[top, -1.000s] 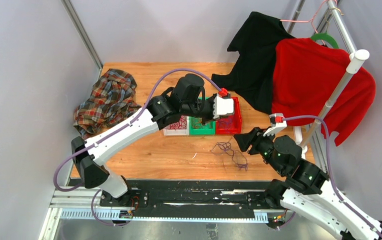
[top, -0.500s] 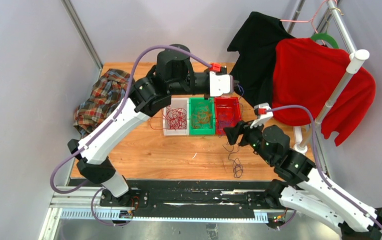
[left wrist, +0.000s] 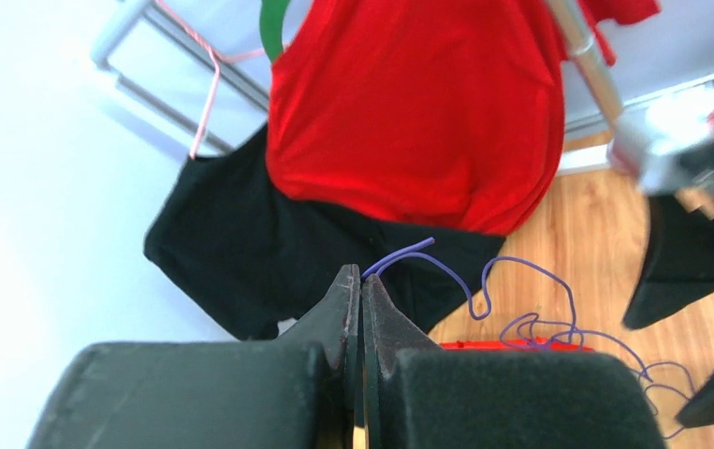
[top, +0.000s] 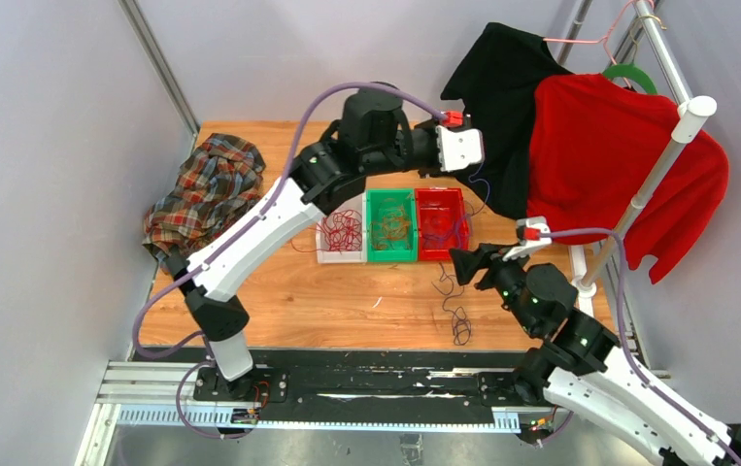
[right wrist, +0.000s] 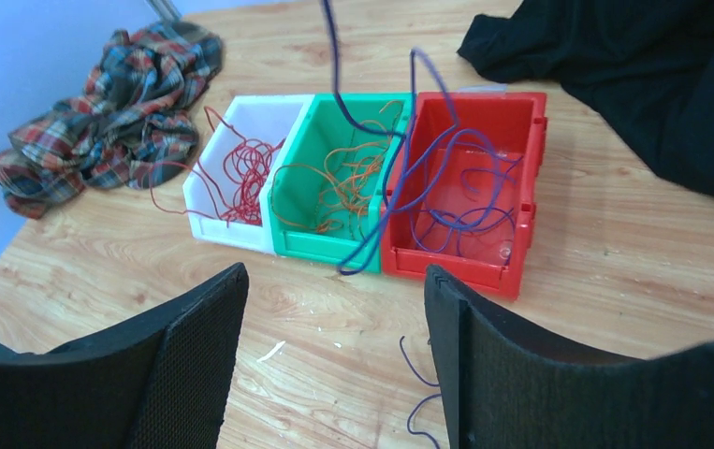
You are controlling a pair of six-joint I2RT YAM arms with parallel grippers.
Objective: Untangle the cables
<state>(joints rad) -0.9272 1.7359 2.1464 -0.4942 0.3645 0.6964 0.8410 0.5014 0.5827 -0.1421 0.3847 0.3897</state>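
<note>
Left claw (left wrist: 360, 273), pinched shut on one purple cable (left wrist: 400, 257), hangs high over the red bin (right wrist: 451, 269). The cable drops below the claw into the bin and loops over its front rim. Right claw (right wrist: 334, 276) gapes wide and holds nothing, with the bins just ahead of it. Lifting further could snag the loop on the rim, dragging the bin or neighbouring strands. Black shirt (left wrist: 231, 253) crowds the space beyond the left claw; a loose purple cable lies on the table (right wrist: 615, 281) under the right.
</note>
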